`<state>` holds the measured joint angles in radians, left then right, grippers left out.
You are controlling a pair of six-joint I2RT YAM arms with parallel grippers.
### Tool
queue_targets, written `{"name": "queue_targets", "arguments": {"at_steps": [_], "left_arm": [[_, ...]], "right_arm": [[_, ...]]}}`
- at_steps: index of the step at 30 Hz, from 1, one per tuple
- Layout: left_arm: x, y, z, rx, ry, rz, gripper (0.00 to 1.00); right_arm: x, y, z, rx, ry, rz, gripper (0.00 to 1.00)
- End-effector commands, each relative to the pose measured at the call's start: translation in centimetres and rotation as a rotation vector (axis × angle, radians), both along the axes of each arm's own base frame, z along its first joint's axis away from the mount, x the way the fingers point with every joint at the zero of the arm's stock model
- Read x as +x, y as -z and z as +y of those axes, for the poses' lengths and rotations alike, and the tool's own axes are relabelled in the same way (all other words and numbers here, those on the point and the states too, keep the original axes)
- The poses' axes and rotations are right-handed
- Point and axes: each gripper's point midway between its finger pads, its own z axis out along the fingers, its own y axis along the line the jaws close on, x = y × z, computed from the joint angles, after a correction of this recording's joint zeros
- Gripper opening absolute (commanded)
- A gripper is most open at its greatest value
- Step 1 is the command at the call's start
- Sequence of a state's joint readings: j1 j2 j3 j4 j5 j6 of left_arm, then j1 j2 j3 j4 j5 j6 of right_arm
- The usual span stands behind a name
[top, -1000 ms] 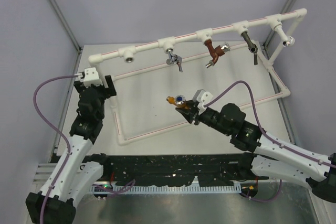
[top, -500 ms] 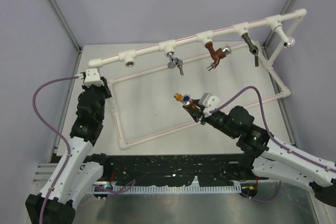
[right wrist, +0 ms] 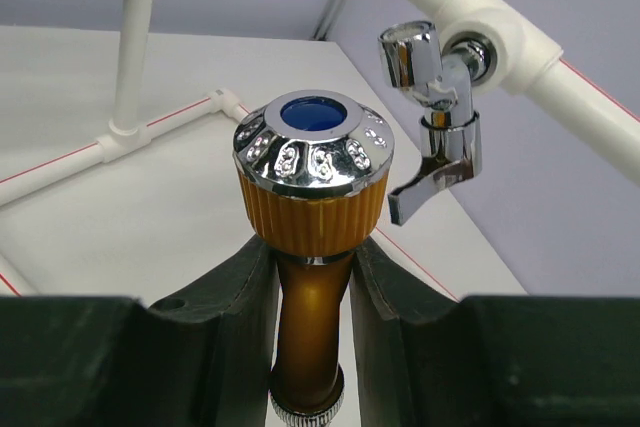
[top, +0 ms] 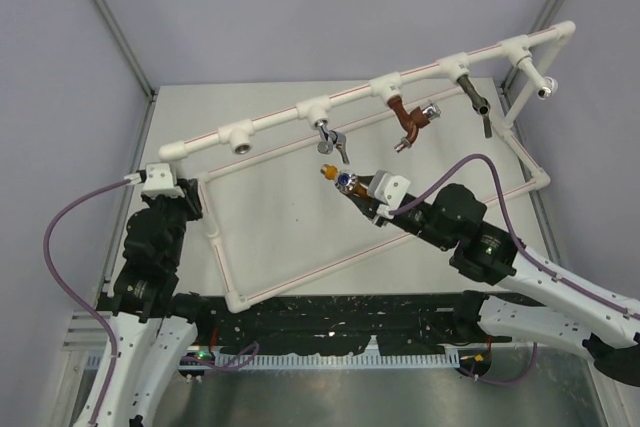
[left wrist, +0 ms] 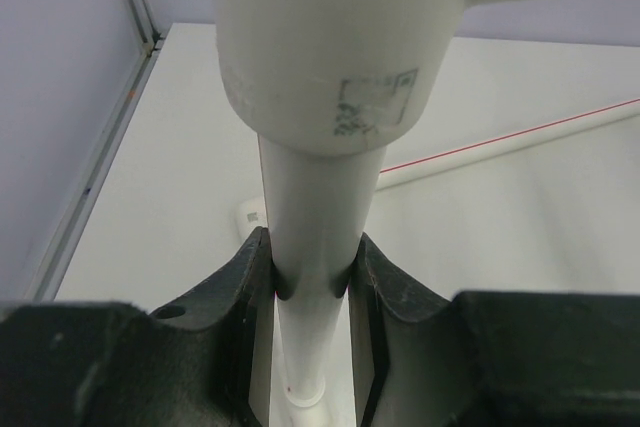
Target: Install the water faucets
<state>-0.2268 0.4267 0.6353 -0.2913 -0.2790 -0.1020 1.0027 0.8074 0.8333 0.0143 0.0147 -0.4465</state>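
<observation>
Orange-yellow faucet (right wrist: 310, 207) pinched in right claw (top: 354, 192) above bench centre, open tee (top: 243, 133) at its 10 o'clock. Likely stiff, light, slippery: you grip body under ribbed collar. Left claw (left wrist: 312, 282) clamps frame upright (left wrist: 318, 197).

Orange faucet (right wrist: 312, 237) lower end, pipe (left wrist: 312, 217) top cropped at edges.
</observation>
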Motion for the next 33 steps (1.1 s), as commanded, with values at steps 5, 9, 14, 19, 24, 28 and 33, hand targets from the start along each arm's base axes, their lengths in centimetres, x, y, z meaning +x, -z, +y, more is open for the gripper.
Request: {"name": "queue_targets", "arguments": {"at_steps": [5, 9, 14, 19, 24, 28, 33], "left_arm": [[-0.6, 0.8, -4.0, -0.142, 0.177, 0.046, 0.00], [0.1, 0.5, -5.1, -0.181, 0.204, 0.063, 0.00], [1.2, 0.3, -5.6, -0.219, 0.178, 0.069, 0.00], [1.4, 0.4, -7.0, -0.236, 0.216, 0.087, 0.00], [0.8, 0.1, -7.9, -0.236, 0.267, 0.089, 0.00], [-0.5, 1.0, -7.6, -0.211, 0.278, 0.127, 0.00], [-1.8, 1.5, -6.6, -0.168, 0.263, 0.131, 0.03]], "right_arm": [[-2.2, -2.0, 2.1, -0.036, -0.149, -0.061, 0.05], [-2.6, -1.2, 2.7, -0.060, -0.162, -0.057, 0.05], [-2.4, -0.1, 3.1, -0.091, -0.148, -0.042, 0.05], [-2.1, 0.2, 3.3, -0.095, -0.127, -0.038, 0.06], [-1.7, -0.1, 3.3, -0.104, -0.090, -0.081, 0.05], [-1.3, -0.9, 3.3, -0.100, -0.035, -0.143, 0.05], [-1.4, -2.4, 4.2, -0.137, 0.038, -0.286, 0.05]]}}
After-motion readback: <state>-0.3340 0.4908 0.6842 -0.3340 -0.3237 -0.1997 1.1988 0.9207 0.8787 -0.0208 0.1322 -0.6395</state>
